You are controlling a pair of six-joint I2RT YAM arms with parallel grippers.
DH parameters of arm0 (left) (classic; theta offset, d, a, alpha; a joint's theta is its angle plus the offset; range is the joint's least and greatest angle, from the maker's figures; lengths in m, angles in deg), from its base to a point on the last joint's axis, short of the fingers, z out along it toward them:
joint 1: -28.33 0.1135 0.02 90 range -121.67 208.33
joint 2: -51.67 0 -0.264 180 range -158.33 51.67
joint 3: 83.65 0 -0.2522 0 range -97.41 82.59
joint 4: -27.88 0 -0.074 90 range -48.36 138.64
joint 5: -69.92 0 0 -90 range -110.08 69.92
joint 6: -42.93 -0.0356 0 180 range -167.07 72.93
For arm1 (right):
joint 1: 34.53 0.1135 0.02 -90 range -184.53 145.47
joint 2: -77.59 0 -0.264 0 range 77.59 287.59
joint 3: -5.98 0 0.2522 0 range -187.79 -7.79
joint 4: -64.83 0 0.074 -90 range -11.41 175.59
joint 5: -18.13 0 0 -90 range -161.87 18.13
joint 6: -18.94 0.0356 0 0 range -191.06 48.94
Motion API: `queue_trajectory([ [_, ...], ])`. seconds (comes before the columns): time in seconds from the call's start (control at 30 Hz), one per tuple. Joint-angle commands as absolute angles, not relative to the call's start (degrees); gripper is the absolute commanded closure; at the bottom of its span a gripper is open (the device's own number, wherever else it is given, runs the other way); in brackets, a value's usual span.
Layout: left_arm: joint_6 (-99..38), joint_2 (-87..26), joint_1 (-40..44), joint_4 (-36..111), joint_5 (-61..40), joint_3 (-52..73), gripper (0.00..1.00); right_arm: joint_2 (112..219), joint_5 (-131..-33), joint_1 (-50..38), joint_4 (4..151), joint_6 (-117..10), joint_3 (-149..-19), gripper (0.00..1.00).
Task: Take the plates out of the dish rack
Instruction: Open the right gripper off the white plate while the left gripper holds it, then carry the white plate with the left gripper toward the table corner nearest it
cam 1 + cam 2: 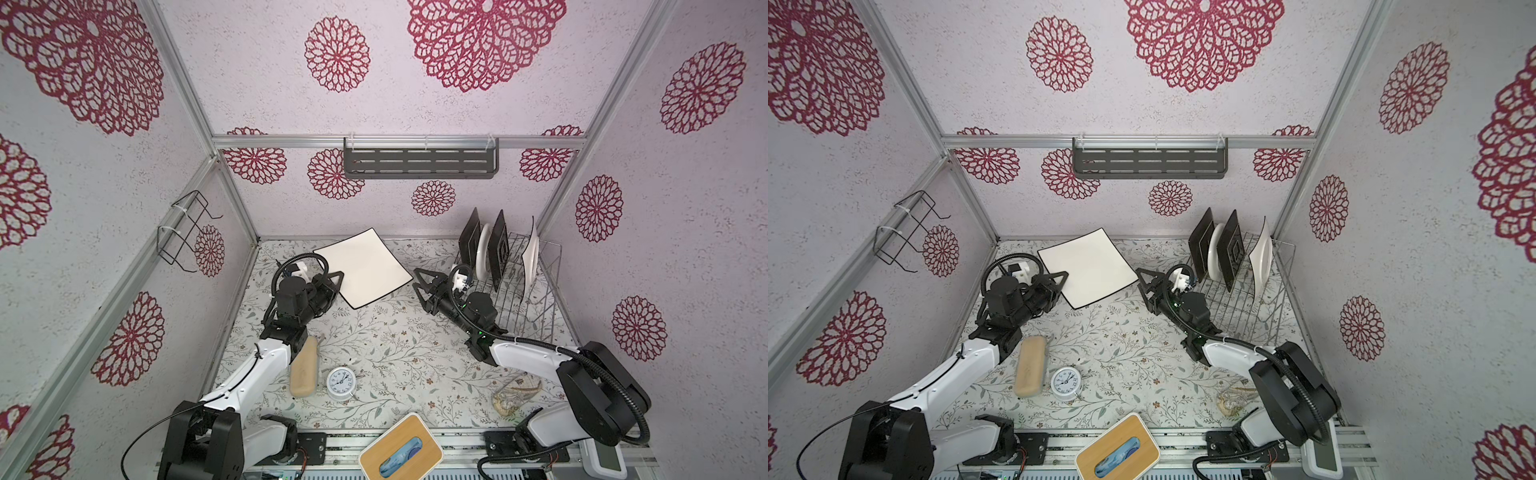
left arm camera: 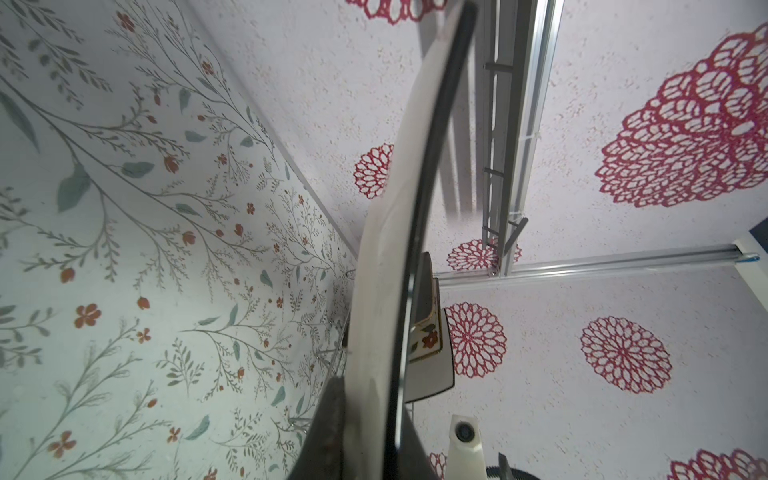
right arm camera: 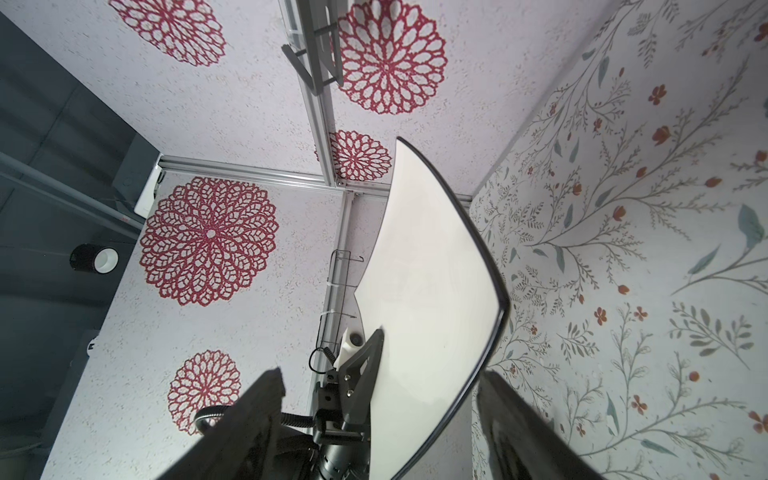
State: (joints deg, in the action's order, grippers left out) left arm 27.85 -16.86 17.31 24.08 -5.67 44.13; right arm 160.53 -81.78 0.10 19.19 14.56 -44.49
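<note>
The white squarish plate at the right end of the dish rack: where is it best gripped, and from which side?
Likely its upper rim, from above. The white plate stands on edge in the dish rack, top clear of the wires, with a gap towards the dark plate; jaws would straddle the thin rim.

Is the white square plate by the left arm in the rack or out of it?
Out. The left tool grips the plate by its edge, clear of the rack, to its left.
</note>
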Motion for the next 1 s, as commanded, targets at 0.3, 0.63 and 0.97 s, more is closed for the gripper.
queue_trajectory([
  [0.3,28.80,-12.34,22.16,15.18,-11.65,46.52,1.00,153.27,-80.46,-0.78,23.66,7.82,-44.06,0.22],
  [0.63,31.29,-8.39,31.22,12.73,-17.46,54.69,1.00,150.49,-79.40,-0.78,32.21,1.12,-46.34,0.21],
  [0.97,34.32,-8.68,36.52,8.82,-24.12,59.01,1.00,152.70,-80.37,-0.78,34.38,-0.72,-48.37,0.21],
])
